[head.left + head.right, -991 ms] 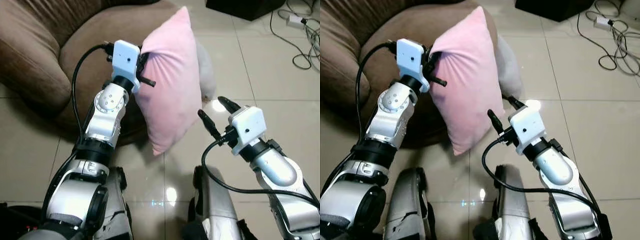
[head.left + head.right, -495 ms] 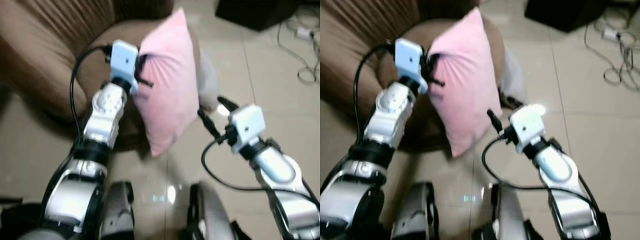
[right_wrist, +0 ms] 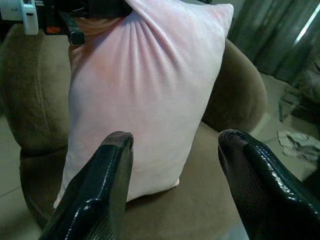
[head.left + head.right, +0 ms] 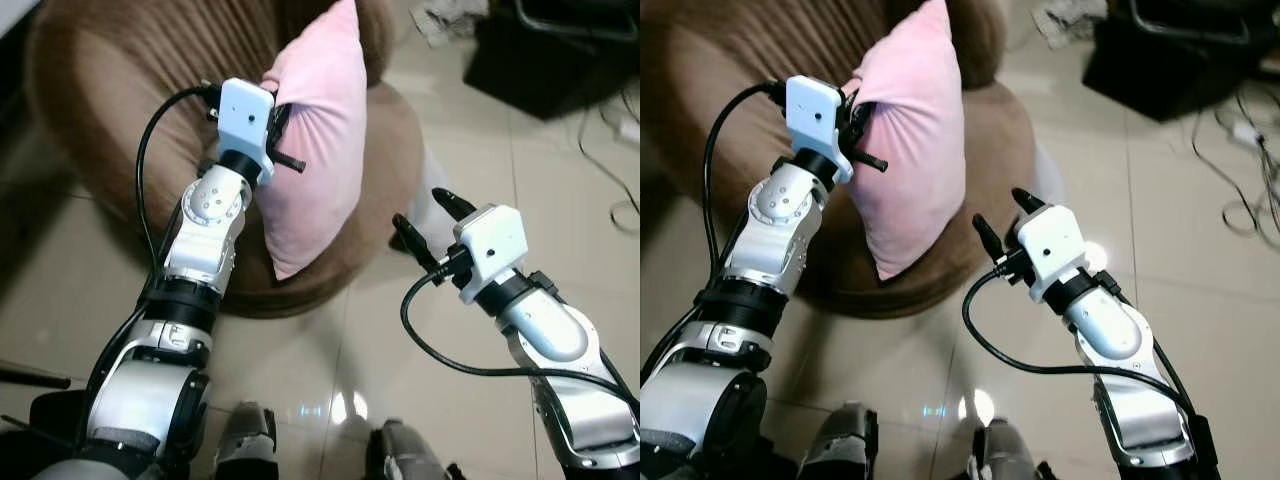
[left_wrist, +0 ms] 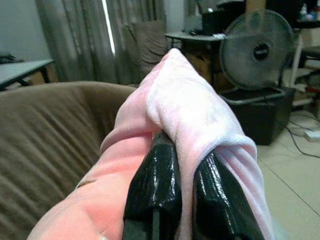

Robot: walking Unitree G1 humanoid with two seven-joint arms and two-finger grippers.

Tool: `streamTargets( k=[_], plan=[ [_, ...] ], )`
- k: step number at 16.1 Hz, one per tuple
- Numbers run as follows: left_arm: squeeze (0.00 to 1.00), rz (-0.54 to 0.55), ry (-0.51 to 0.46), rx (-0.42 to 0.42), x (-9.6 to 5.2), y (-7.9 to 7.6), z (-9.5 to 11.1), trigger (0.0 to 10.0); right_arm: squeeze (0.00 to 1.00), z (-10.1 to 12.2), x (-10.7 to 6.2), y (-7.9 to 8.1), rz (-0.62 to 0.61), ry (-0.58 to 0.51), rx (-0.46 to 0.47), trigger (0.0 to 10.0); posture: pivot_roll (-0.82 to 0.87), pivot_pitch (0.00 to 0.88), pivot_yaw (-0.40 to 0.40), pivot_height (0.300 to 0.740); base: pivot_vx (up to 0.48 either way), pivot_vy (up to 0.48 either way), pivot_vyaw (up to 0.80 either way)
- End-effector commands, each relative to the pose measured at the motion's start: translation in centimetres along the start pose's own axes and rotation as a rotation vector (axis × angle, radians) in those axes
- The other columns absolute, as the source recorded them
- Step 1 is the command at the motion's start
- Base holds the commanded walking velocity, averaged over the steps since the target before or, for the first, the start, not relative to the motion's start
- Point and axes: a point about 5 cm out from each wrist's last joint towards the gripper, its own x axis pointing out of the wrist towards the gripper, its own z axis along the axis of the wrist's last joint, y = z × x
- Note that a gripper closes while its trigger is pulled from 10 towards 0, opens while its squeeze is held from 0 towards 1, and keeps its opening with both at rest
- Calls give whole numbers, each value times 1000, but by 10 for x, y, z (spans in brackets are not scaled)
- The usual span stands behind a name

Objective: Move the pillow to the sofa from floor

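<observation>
A pink pillow [image 4: 318,130] hangs upright over the brown sofa seat [image 4: 385,170], pinched at its left edge by my left gripper [image 4: 278,128], which is shut on a fold of the fabric [image 5: 195,125]. Its lower corner points down at the seat's front. My right gripper [image 4: 422,218] hovers open to the right of the pillow, just off the seat's front rim, with nothing between its fingers [image 3: 107,190]. The right wrist view faces the pillow [image 3: 145,95] against the sofa [image 3: 235,95].
The sofa's brown back and arm [image 4: 110,90] curve round on the left. A black box [image 4: 560,50] and cables [image 4: 1250,170] lie on the tiled floor [image 4: 440,400] at the far right. A standing fan [image 5: 256,50] and desk stand farther off.
The view has swung toward the sofa. The pillow, held in my left gripper, now hangs over the seat rather than over the floor beside it. My right gripper stays open nearby.
</observation>
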Motion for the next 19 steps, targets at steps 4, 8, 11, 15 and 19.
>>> streamTargets(
  k=[4,8,11,15,19],
  plan=[
    [0,-13,-39,26,0,-1,6,0,0,-1,1,-2,7,-9,0,10000,-79,162,-41,740,0,0,0],
    [0,-32,27,28,-6,-2,-5,0,0,-12,0,-3,-38,54,44,10000,-84,155,-32,740,0,0,0],
    [0,3,272,-32,-50,25,-53,0,0,-43,-13,16,-85,174,241,10000,-70,164,-18,740,0,0,0],
    [0,121,461,-78,-103,56,-81,0,0,-69,-32,41,-143,286,400,10000,-58,170,-3,740,0,0,0],
    [0,98,547,-110,-157,68,-85,0,0,-84,-49,47,-204,363,426,10000,-59,172,10,740,0,0,0]
  ],
)
